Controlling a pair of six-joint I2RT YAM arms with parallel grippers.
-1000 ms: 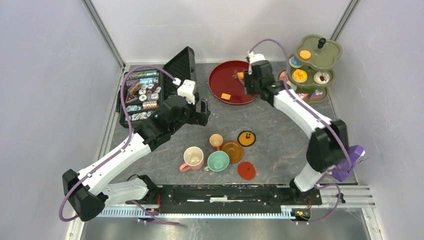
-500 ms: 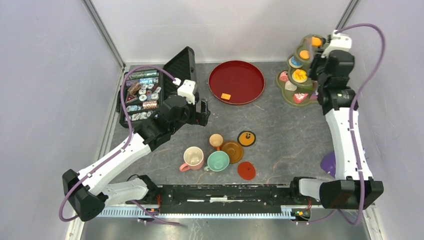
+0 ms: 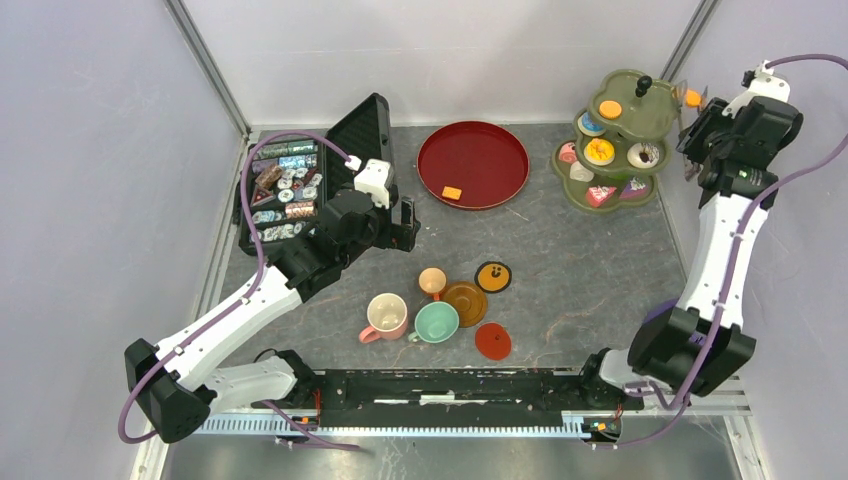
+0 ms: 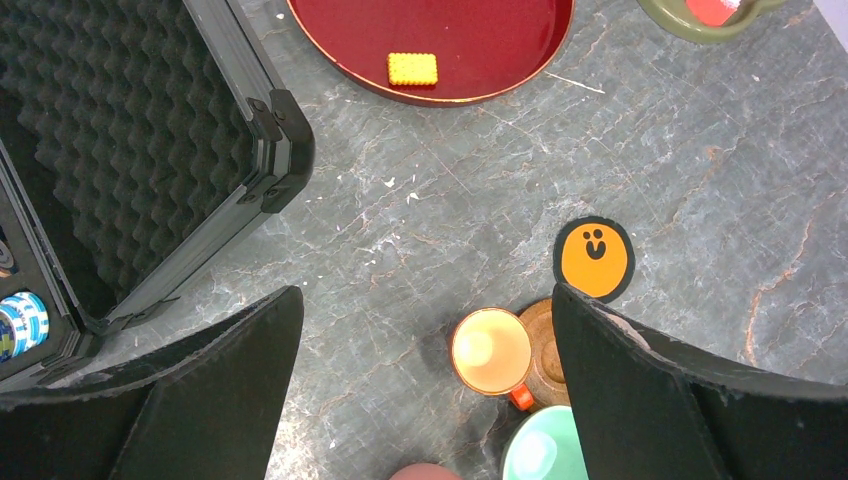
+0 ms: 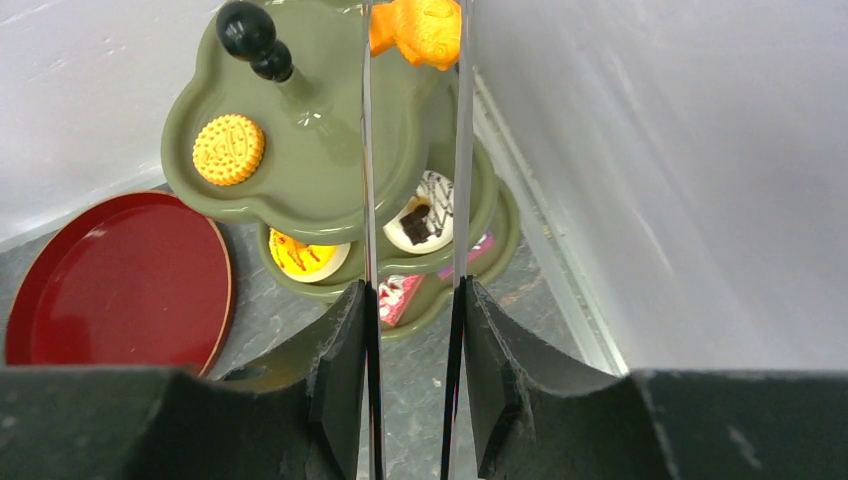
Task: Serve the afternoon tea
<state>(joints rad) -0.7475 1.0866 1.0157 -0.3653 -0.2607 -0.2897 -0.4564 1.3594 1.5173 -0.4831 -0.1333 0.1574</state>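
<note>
- The pink cup (image 3: 386,315), mint cup (image 3: 436,322) and small orange cup (image 3: 432,282) sit among their saucers (image 3: 466,303) at the near side, unmoved over the last second
- The left gripper (image 4: 425,295) hovers above them where it was, jaws spread wide and empty
- One square biscuit (image 3: 452,192) lies alone on the red tray (image 3: 500,140), which the right gripper (image 5: 412,300) has left
- That gripper now hangs by the tiered stand (image 3: 640,115), clamping the tongs (image 5: 462,150), whose tips pinch an orange fish-shaped pastry (image 5: 418,30) at the top tier's right rim
- By my reading the carry is done, and release onto the top tier beside the round biscuit (image 3: 610,108) comes next; the cups remain unserved
</note>
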